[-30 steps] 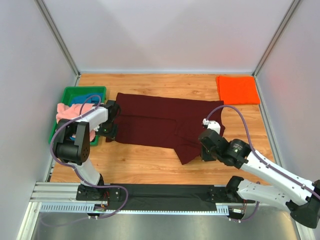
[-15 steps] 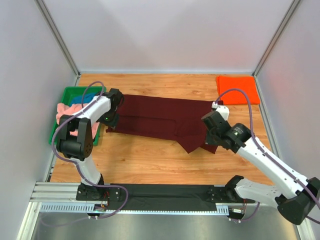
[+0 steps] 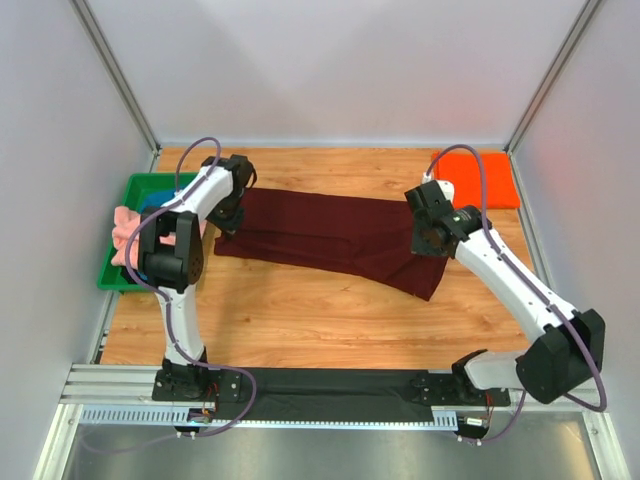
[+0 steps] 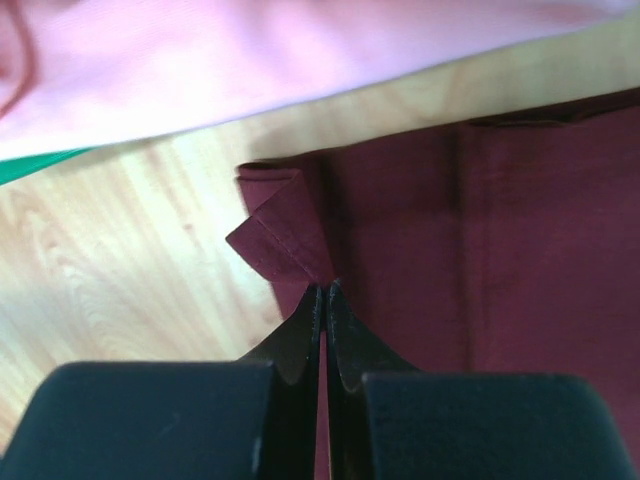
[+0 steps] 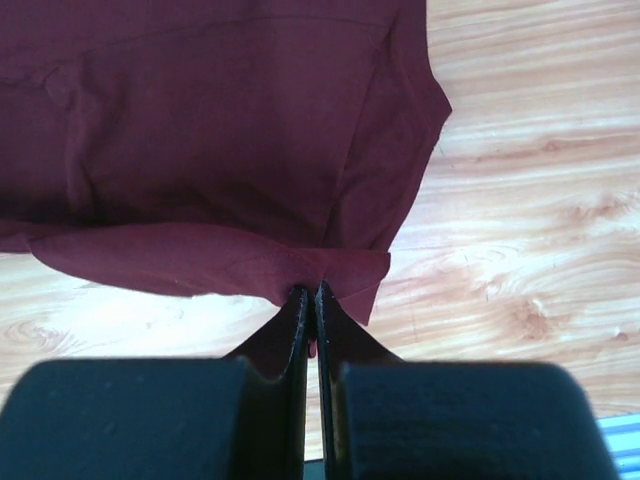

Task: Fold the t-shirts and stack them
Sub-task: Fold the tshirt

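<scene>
1. Finding at the far left a green rectangular plastic tray (image 3: 112, 272), loaded with a crumpled salmon-pink cloth t-shirt (image 3: 130, 222) and, at its far end, a mostly hidden blue cloth t-shirt (image 3: 158, 200).
2. Just right of the tray: black two-finger left gripper (image 3: 228, 212), clenched tight on the left edge of the large dark maroon cloth t-shirt (image 3: 330, 235). In the left wrist view, fingertips pressed together on the cloth, with a small folded-over corner just beyond them.
3. Across the middle of the light wooden table (image 3: 300, 320): maroon shirt stretched as a long band from beside the tray to the right arm, lying on the wood with lengthwise creases.
4. At the band's right end: right gripper (image 3: 424, 243), likewise pinched closed on the maroon hem. In the right wrist view, cloth fanning out ahead of the fingertips, bare wood to its right.
5. In the far right corner: bright orange cloth t-shirt (image 3: 478, 180), folded into a neat square, flat on the table, apart from the maroon shirt and touched by neither arm.
</scene>
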{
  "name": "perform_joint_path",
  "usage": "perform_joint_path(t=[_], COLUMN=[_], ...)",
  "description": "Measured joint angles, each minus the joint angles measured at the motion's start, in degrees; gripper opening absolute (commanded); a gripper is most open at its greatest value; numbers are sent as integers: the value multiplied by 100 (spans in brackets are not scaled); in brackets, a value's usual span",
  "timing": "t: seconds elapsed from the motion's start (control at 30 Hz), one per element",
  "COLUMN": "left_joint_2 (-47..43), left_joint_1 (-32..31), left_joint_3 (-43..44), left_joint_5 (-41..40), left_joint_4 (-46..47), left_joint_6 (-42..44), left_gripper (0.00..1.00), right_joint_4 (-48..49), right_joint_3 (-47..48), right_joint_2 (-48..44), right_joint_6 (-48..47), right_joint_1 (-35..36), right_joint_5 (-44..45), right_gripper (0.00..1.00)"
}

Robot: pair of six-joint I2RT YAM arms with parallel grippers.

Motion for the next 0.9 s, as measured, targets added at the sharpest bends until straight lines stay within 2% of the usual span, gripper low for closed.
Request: perform_joint_path(t=[0.17,0.33,0.63,0.73,0.8,0.9], left_joint_2=[463,756,905,918,944,1005], left_joint_1=[7,9,11,11,11,13], left_joint_3=[597,833,1154,1272,1353,1478], left_joint_5=[-68,-70,-149,-164,-175,-210], left_joint_4=[-190,-396,-540,-581,-605,-625], left_joint_6=[87,125,157,192,240,350], left_gripper=[0,4,5,17,32,39], right_joint_4=[175,308,417,417,431,509], right_joint_3=[168,348,400,428,470,507], right_joint_2=[446,715,887,887,890,905], right_joint_6=[-234,-387,-507,-546,-581,-632], right_joint_1=[-168,-367,-597,-645,-651,-651], right_joint_5=[-216,-389,-623,-682,-741,-815], right_gripper=[0,0,0,0,0,0])
